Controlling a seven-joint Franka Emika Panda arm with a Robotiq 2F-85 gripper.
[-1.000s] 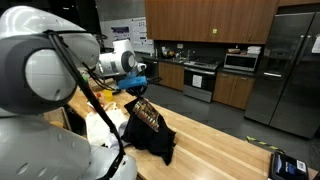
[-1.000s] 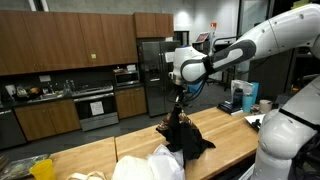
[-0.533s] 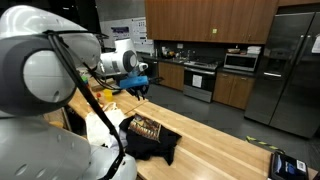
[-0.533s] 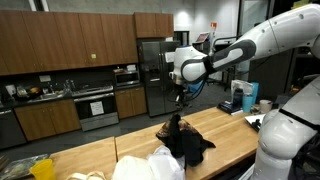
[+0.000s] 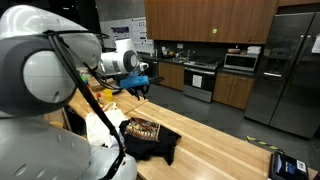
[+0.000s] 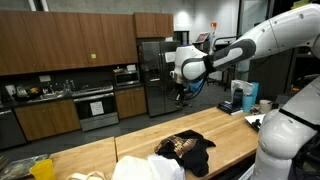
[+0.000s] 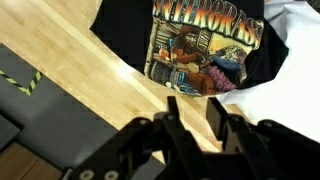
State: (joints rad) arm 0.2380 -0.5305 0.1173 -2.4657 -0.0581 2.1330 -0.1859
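The kitchen is dim. Dark wood upper cabinets (image 5: 210, 18) run along the far wall, with a microwave (image 5: 240, 60) tucked beneath them and an oven (image 5: 200, 80) set among the lower cabinets (image 5: 235, 92). A tall steel fridge (image 5: 290, 65) stands at the end of the row. In front of all this stretches a long table (image 5: 225, 145) of pale wood planks. The floor (image 5: 215, 108) beyond it is grey, and close beside the table a strip of yellow-and-black tape (image 7: 20, 80) marks it. Posters (image 5: 120, 33) hang on a brighter wall further back, where the light is strongest.
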